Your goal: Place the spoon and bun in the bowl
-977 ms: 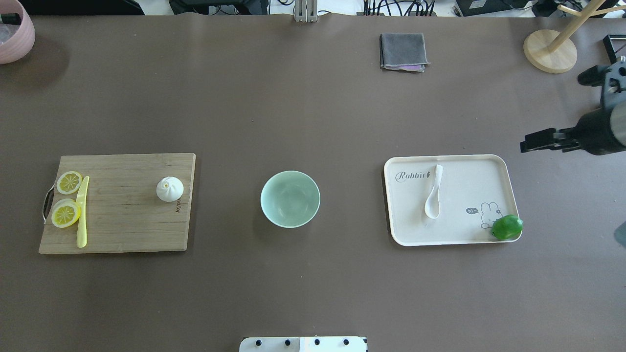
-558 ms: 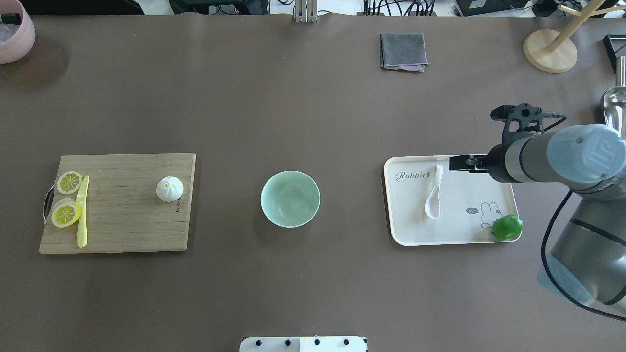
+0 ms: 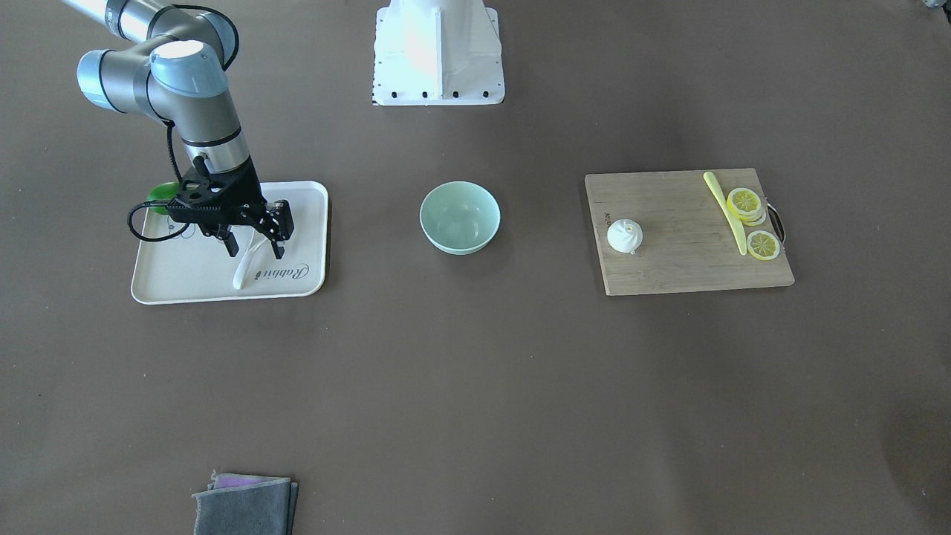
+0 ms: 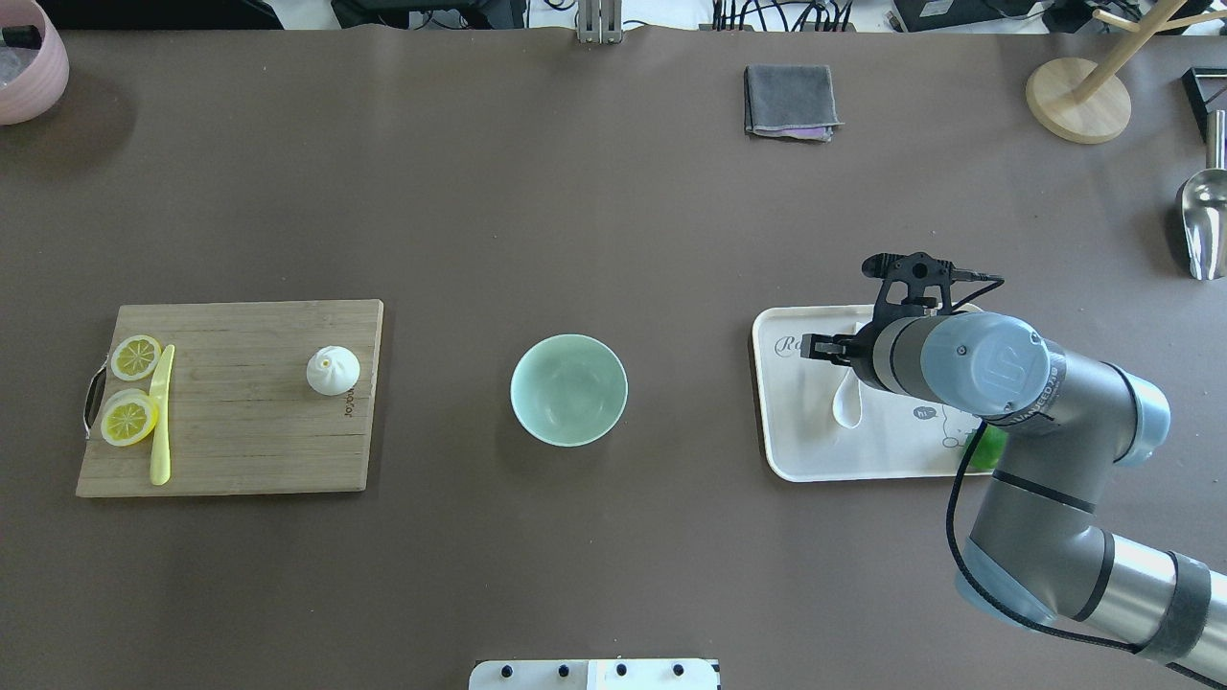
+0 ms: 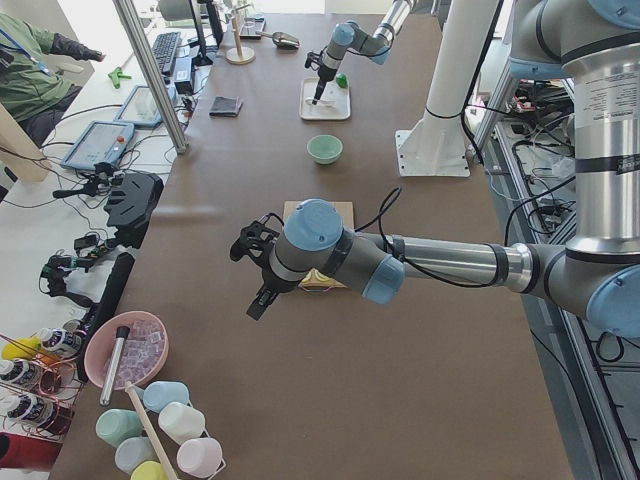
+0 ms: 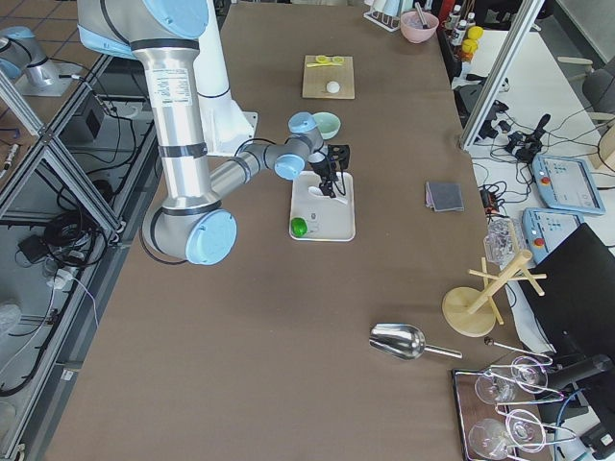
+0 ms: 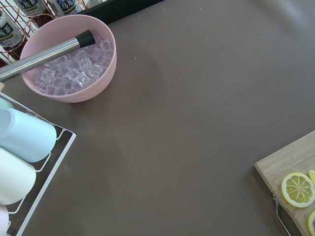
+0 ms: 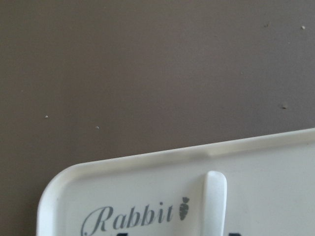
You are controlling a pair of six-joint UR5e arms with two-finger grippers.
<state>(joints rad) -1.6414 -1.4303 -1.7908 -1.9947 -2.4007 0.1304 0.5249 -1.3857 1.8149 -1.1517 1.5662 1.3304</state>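
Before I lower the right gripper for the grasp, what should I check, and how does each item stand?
1. Right gripper open: ok, its fingers stand apart on either side of the spoon's handle.
2. Spoon free: ok, it lies alone on a bare part of the tray.
3. Gap left between the fingers and the handle: ok, there is still room between them.
4. Lime clear of the grasp: ok, it sits at the tray's corner, apart from the spoon.
5. Bowl ready: ok, it is empty, with open table between it and the tray.
6. Left gripper out of the way: ok, it hangs at the table's other end.
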